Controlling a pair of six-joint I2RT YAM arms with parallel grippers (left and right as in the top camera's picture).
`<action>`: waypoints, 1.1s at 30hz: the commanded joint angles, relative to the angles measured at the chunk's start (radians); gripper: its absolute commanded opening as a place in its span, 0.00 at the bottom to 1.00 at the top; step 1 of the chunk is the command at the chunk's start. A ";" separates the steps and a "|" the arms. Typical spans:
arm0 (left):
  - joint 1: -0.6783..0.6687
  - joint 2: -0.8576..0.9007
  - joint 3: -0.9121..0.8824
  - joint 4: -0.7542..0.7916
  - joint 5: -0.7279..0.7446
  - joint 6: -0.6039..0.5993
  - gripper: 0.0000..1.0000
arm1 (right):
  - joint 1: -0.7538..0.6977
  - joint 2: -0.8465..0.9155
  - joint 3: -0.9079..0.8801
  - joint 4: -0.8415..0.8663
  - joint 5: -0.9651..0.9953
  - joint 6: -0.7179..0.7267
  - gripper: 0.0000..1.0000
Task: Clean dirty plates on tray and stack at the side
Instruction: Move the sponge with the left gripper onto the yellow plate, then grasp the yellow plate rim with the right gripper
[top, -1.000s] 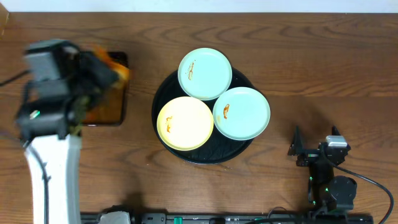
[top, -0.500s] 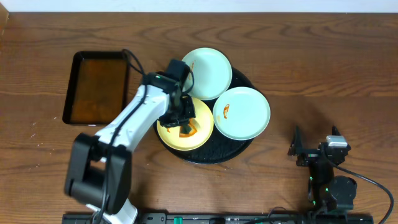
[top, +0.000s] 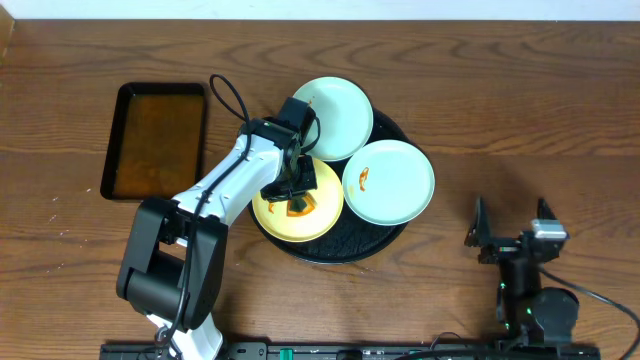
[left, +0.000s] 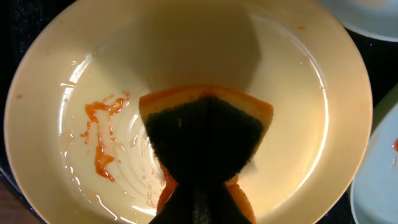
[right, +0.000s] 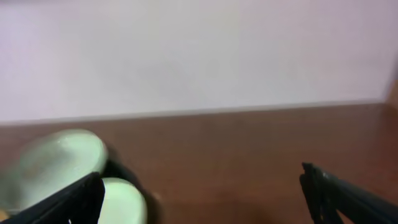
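- Dirty plates are sitting three-up on the tray (top: 330, 250), mid-bench: yellow plate (top: 272, 208) toward the near-left side of the tray, one mint plate (top: 340, 115) toward the far edge of the bench, the other mint plate (top: 395, 185) toward the right edge.
- Plates are overlapping at the rims, so none is lying fully flat on the tray.
- Left gripper (top: 297, 195) is reaching down into the yellow plate and pressing a sponge (left: 205, 134) onto its floor, dark scrub face toward the wrist camera, orange body showing at the top edge and below.
- Left fingers are clamping the sponge; the fingers themselves are showing at the bottom of the wrist view.
- Sauce smear (left: 102, 134) is lying just left of the sponge, not under it; the plate floor is looking wet and streaked.
- Both mint plates are showing small orange marks, so I'm reading them as not yet cleaned.
- Rectangular tray (top: 110, 140) of brown liquid is sitting toward the left edge, well apart from the plates, likely the dip for the sponge.
- Right gripper (top: 510, 228) is starting to move near the near-right corner, fingers spread wide, holding nothing, touching nothing.
- Nothing is being stacked at the side yet.
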 joint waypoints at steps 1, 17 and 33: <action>0.000 -0.002 -0.001 0.000 -0.014 0.014 0.08 | -0.004 -0.004 -0.001 0.035 -0.315 0.272 0.99; 0.000 -0.002 -0.001 0.015 -0.014 0.009 0.07 | -0.003 0.756 0.884 -0.631 -0.712 -0.185 0.99; 0.001 -0.002 -0.001 0.021 -0.014 -0.004 0.07 | 0.232 1.666 1.498 -0.890 -0.509 0.060 0.47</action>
